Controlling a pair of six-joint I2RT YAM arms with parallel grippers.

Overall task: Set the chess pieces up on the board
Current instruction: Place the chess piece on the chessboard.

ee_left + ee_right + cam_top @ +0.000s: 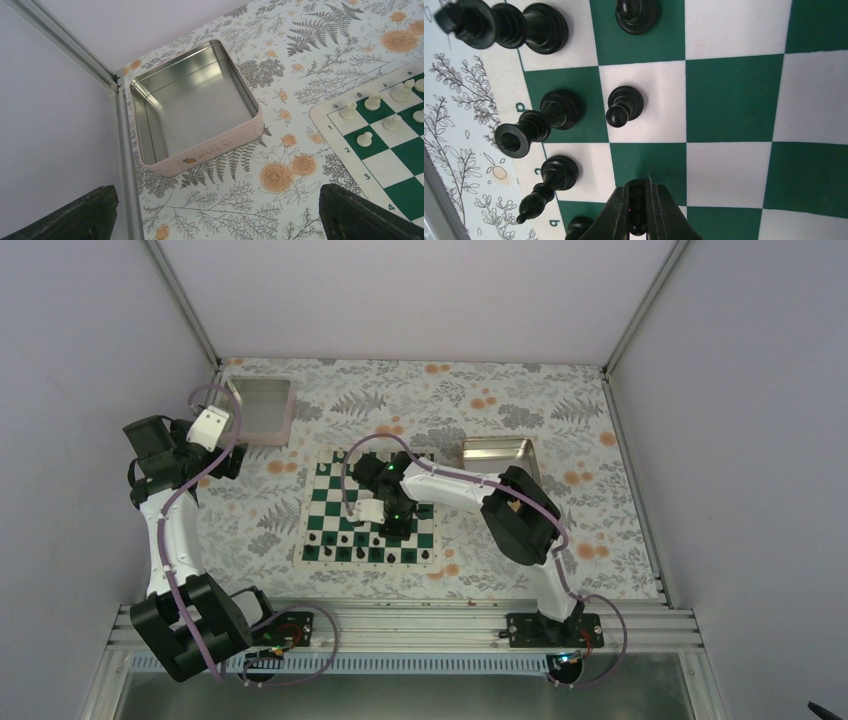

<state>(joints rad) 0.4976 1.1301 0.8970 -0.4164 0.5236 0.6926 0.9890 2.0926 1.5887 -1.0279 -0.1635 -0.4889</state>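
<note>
The board [330, 502] lies mid-table, green and white. Black chess pieces [360, 553] stand along its near edge. My right gripper [395, 530] hangs low over them, shut on a small black piece [637, 210] held above a green square [659, 165]. Close by stand a black pawn [624, 105], a rook-like piece [539, 125] and a bishop [549, 180] on the edge rows of the board [734, 100]. My left gripper [215, 220] is open and holds nothing, hovering over the flowered cloth near the pink tin.
An empty pink square tin [200, 150] sits at the back left by the frame post. A metal tray [497, 455] stands just right of the board, beside its far half. Pale pieces [372, 101] fill the board's far rows. The enclosure walls close in on both sides.
</note>
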